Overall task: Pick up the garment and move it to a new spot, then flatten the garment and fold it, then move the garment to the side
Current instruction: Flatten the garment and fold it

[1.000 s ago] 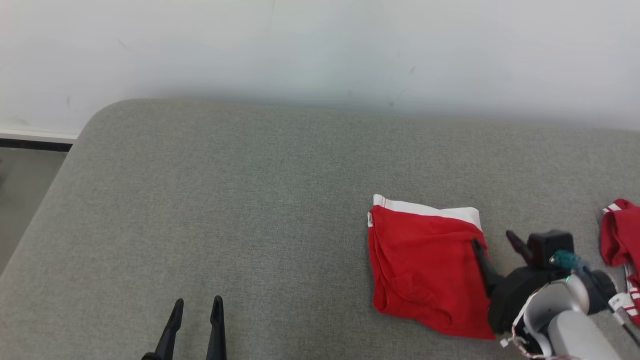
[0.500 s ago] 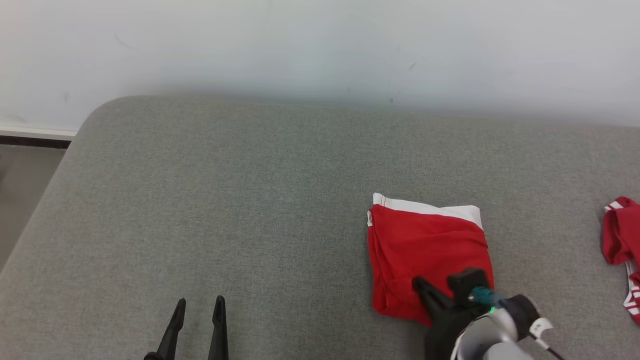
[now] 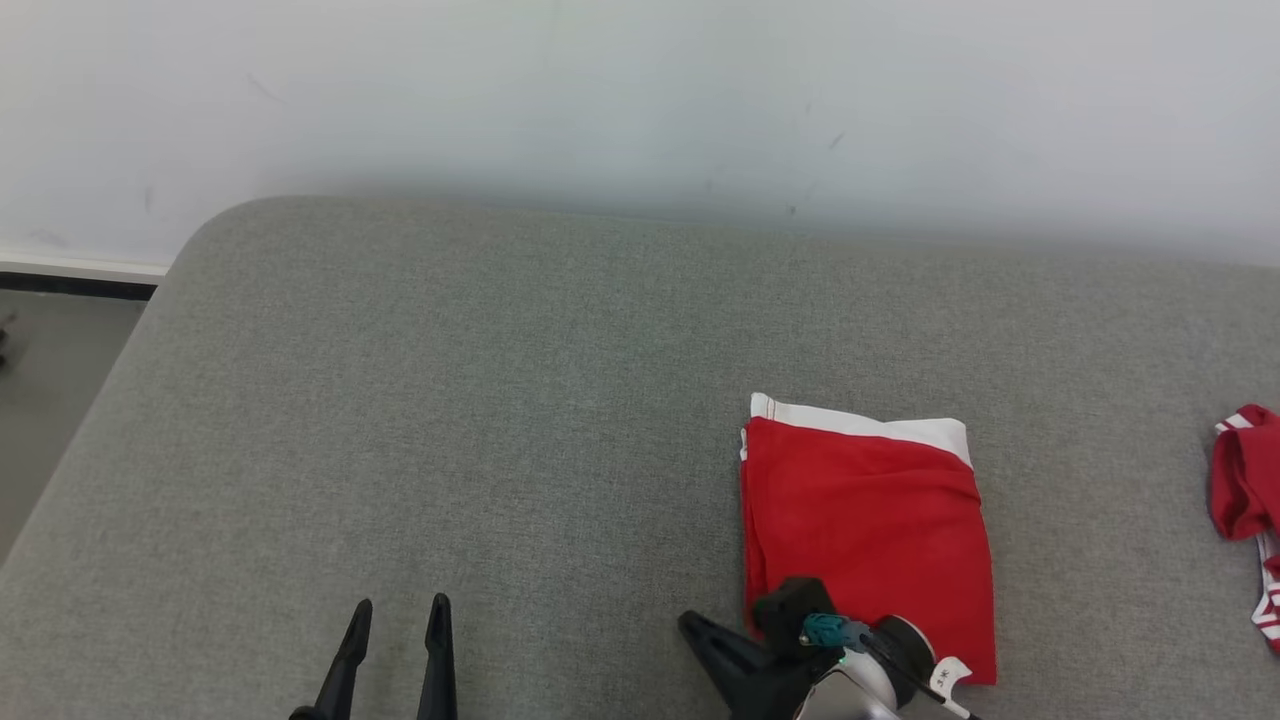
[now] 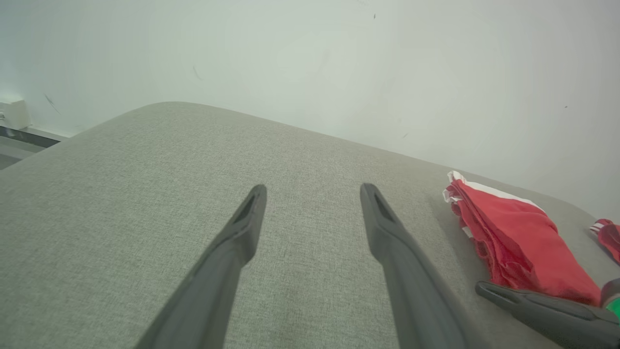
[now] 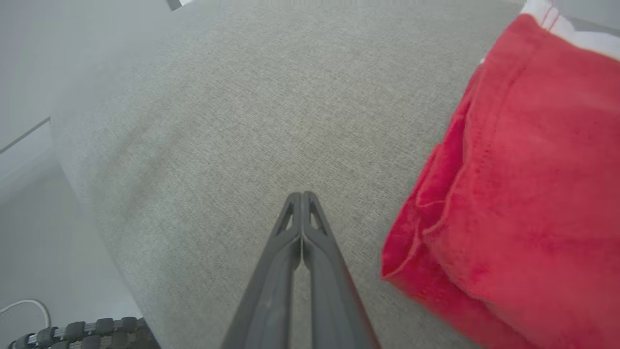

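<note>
The folded red garment [image 3: 865, 530] with a white waistband lies flat on the grey cushion [image 3: 500, 400], right of the middle. My right gripper [image 3: 690, 624] is shut and empty, its tip just left of the garment's near left corner and pointing away from it. In the right wrist view the closed fingers [image 5: 301, 196] rest over bare cushion, with the garment [image 5: 523, 184] to their right and apart from them. Far from the garment, my left gripper [image 3: 395, 610] stands open and empty at the lower left. The left wrist view has its fingers [image 4: 254, 194] spread, with the garment [image 4: 518, 232] at the right.
A second red and white garment [image 3: 1245, 490] lies crumpled at the cushion's right edge. A pale wall [image 3: 640, 100] rises behind the cushion. The cushion's rounded left edge drops to the floor [image 3: 40, 390]. A white cable [image 5: 29, 305] lies on the floor in the right wrist view.
My right gripper has left the garment's right edge, swung down and left past its near edge, and gone from open to shut. The garment stays put. The left gripper holds still.
</note>
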